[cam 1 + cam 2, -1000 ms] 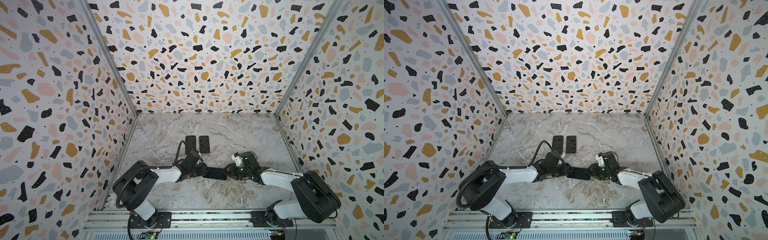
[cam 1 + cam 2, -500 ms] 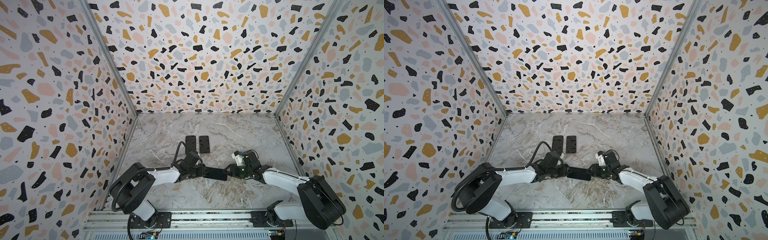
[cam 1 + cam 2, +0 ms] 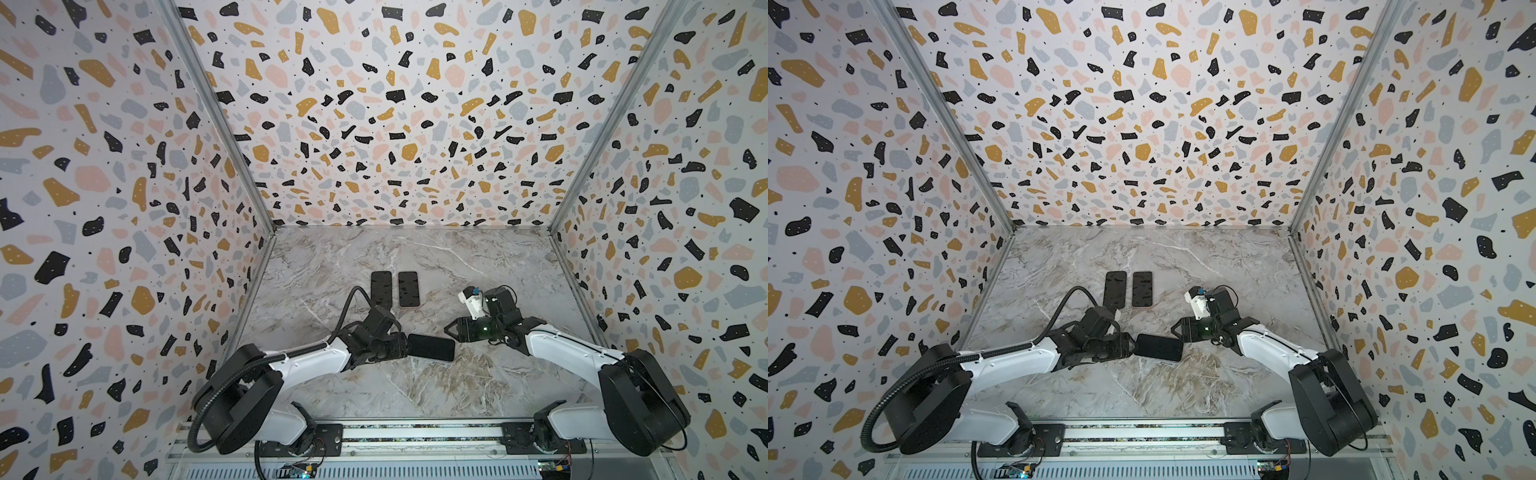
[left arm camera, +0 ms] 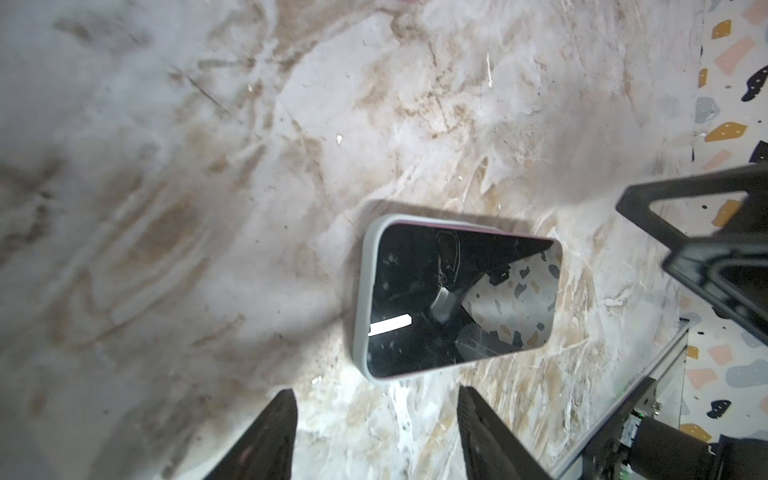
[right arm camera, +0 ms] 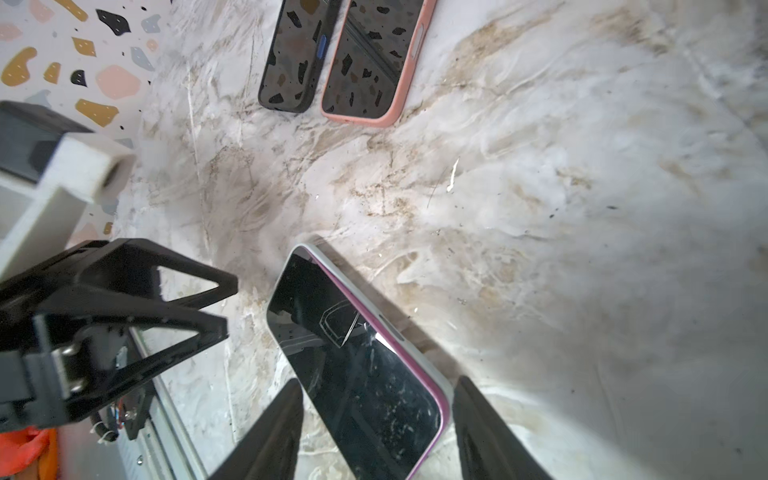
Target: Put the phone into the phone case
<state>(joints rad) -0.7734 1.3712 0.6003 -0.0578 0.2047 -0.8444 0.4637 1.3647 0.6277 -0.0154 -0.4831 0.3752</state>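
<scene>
Midway between both arms, near the front of the marble tabletop (image 3: 415,257): phone (image 3: 431,347), flat and screen up, pink edge tucked inside the pale grey phone case (image 4: 360,291). Looks seated, or close to it; probably left resting to spare either arm the carrying. At one short end, left gripper (image 4: 374,390): fingers spread, empty, just short of the case, not touching. At the opposite end, right gripper (image 5: 377,379): fingers likewise parted, flanking that end in the right wrist view, clamping nothing as far as can be told. Opposed, end-on stance suited to steadying or nudging the phone lengthwise. Further back, well apart: black-cased phone (image 5: 291,58) and pink-cased phone (image 5: 374,62), side by side, parked clear of the working spot.
</scene>
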